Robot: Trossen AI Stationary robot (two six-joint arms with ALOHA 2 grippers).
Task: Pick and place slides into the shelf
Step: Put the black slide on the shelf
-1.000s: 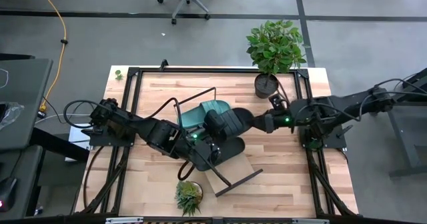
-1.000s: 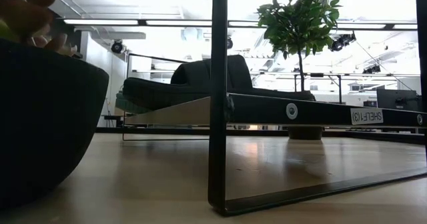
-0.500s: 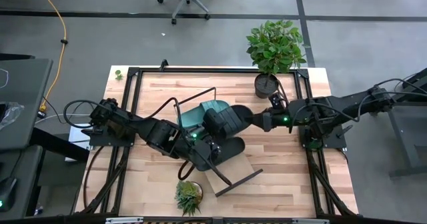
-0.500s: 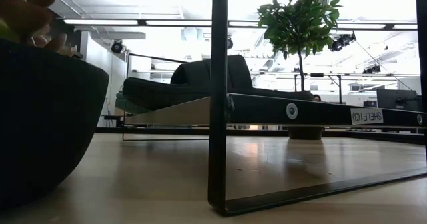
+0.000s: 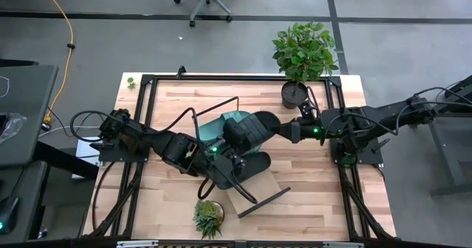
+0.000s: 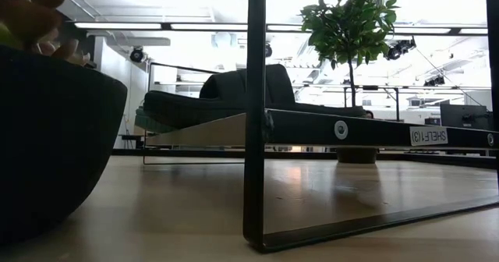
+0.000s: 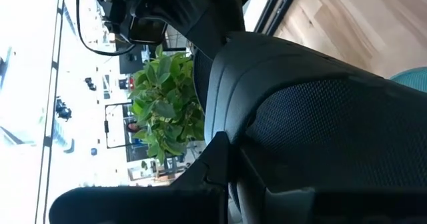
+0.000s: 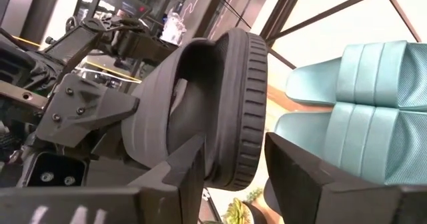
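The black slide [image 8: 220, 111] looked like matt rubber, its sole edge ribbed. Beside it the teal slides [image 8: 360, 111] had a smooth, faintly satiny strap with broad ribs and a fine pebbled footbed. Under them the shelf [image 6: 203, 129] showed pale wood on a thin black metal frame [image 6: 256, 114], above glossy planked tabletop [image 6: 179, 207].

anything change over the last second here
Barely. The right gripper rose slightly, the black slide the left one clamps shifting a little with it above the shelf. The left gripper rose slightly too; the teal slides and the plants stayed put.
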